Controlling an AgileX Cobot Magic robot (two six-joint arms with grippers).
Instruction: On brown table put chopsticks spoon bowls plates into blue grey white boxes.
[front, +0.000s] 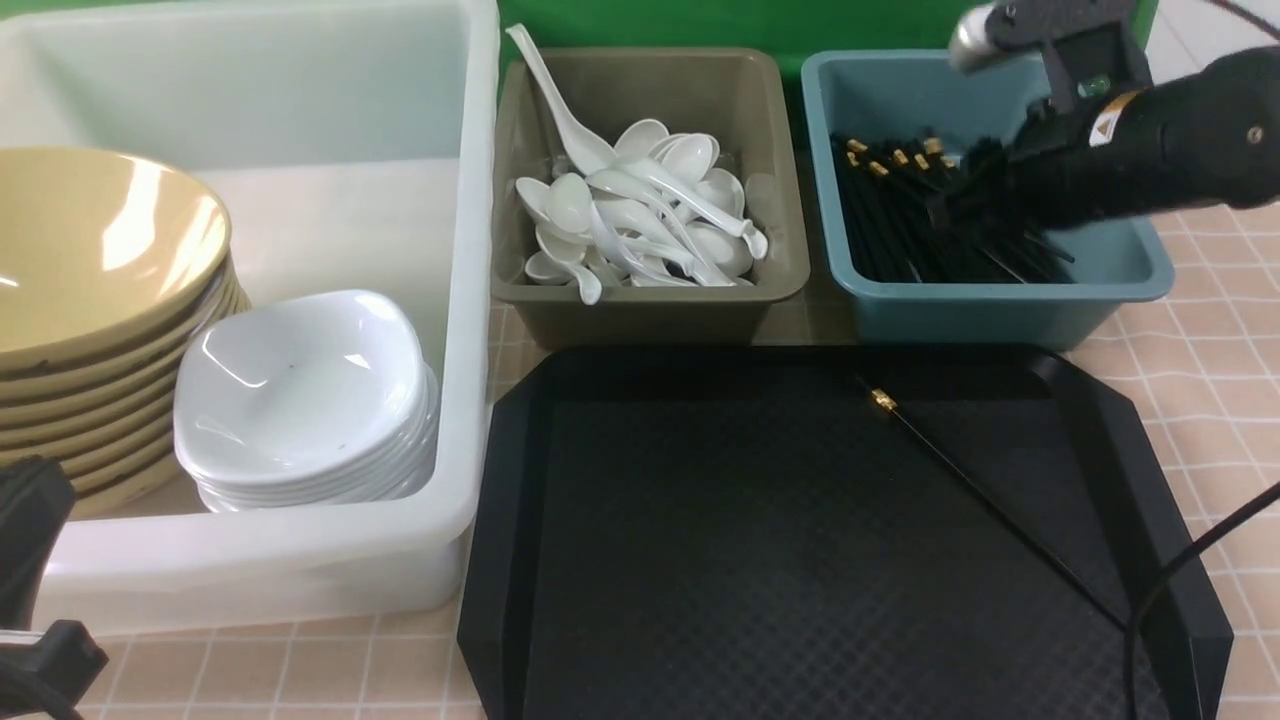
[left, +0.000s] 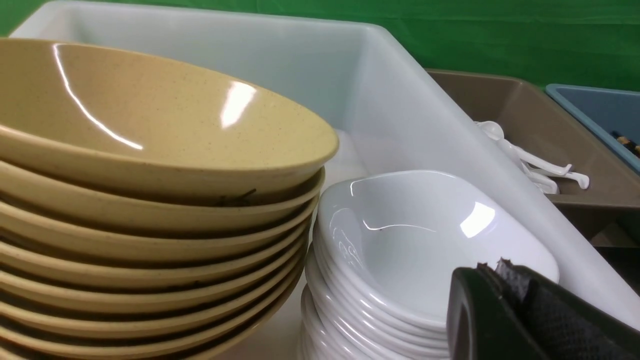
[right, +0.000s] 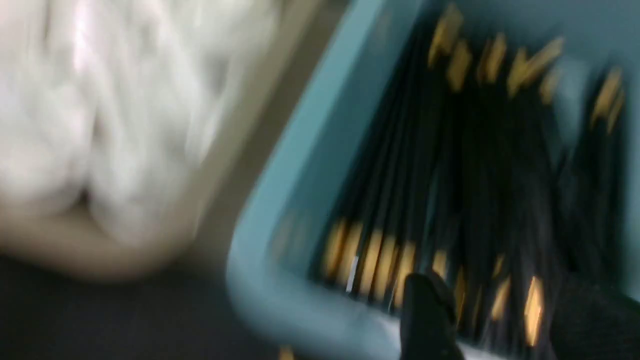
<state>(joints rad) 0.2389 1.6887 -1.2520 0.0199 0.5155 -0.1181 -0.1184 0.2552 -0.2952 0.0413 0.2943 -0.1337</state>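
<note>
Shows in the front view one loose chopstick (front: 960, 470) lying slantwise on the black tray (front: 750, 560), gold band toward the boxes, near tip ending by a dark cable (front: 1190, 560). Shows there too the whole row on the brown table (front: 1225, 330): white tub (front: 470, 300) at left, grey box (front: 650, 310) in the middle heaped with white spoons (front: 640, 215), blue box (front: 1000, 305) at right with the bundle of chopsticks (front: 900, 225). Gives from the left wrist a closer look at the stacked tan bowls (left: 150, 125) and, just beside them, the stacked white plates (left: 420, 240), both inside the tub; also a dark mark under the top bowl's rim. Blurs badly from the right wrist: spoons a white haze, gold bands mere streaks. Hides part of the bundle behind the right arm in the front view; cuts the bowls off at the left edge. Holds the left gripper (left: 495, 270) low at the near side of the tub, by the plates, fingers pressed together. Reaches the right gripper (front: 965, 190) above the blue box from the right, over the bundle; jaws apart in the wrist view, fingertips (right: 430, 320) dark against the sticks; cannot tell whether touching any
</note>
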